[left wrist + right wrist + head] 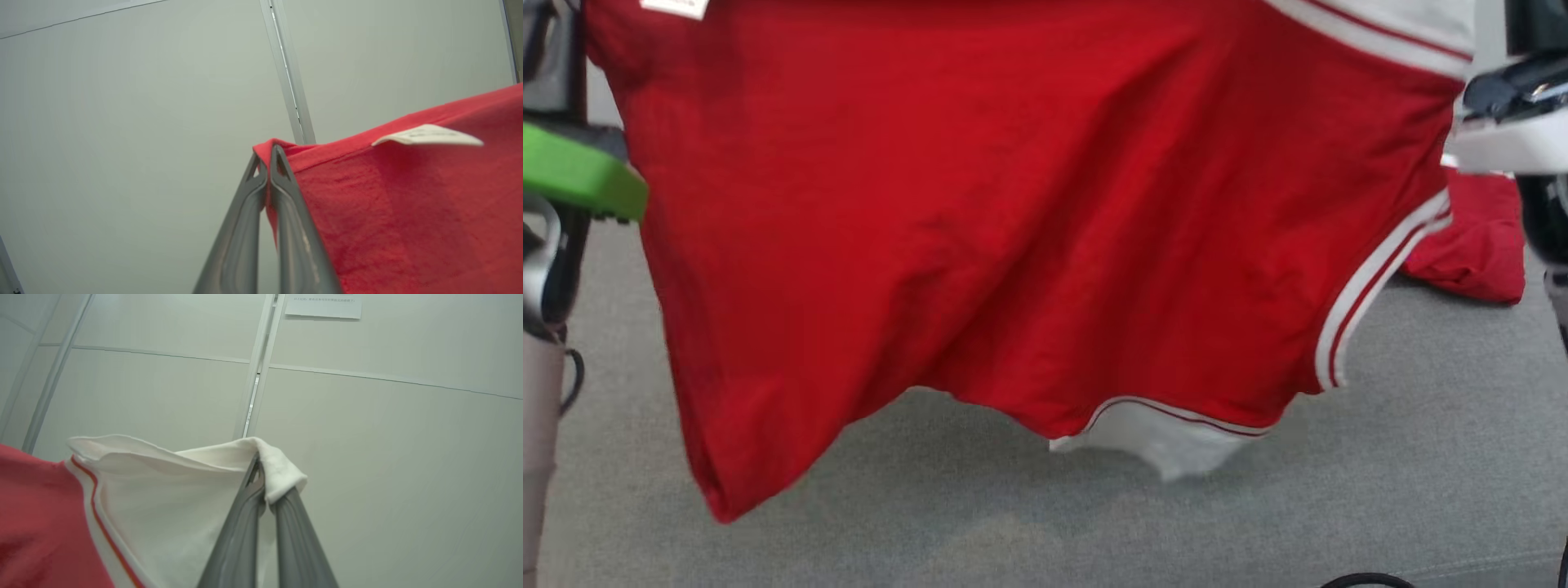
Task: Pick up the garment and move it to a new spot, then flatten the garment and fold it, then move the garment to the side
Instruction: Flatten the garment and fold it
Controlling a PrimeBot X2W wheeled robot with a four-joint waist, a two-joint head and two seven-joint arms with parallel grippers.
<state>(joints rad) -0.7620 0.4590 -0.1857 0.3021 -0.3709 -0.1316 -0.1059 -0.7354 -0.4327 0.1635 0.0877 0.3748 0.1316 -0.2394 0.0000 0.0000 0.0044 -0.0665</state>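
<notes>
With the left gripper (267,153) clamped on its red corner and the right gripper (257,465) on its white one, the red garment (1013,204) hangs spread over the grey surface (1421,457), seemingly mid-carry; next it likely needs lowering flat, evenly.

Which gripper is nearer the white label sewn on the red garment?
Left. The left gripper pinches the red edge of the garment beside the white label; the right gripper clamps its white part at the opposite end.

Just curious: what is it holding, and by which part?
A red fabric garment with white trim: left tool pinches a red corner, right tool a white corner.
</notes>
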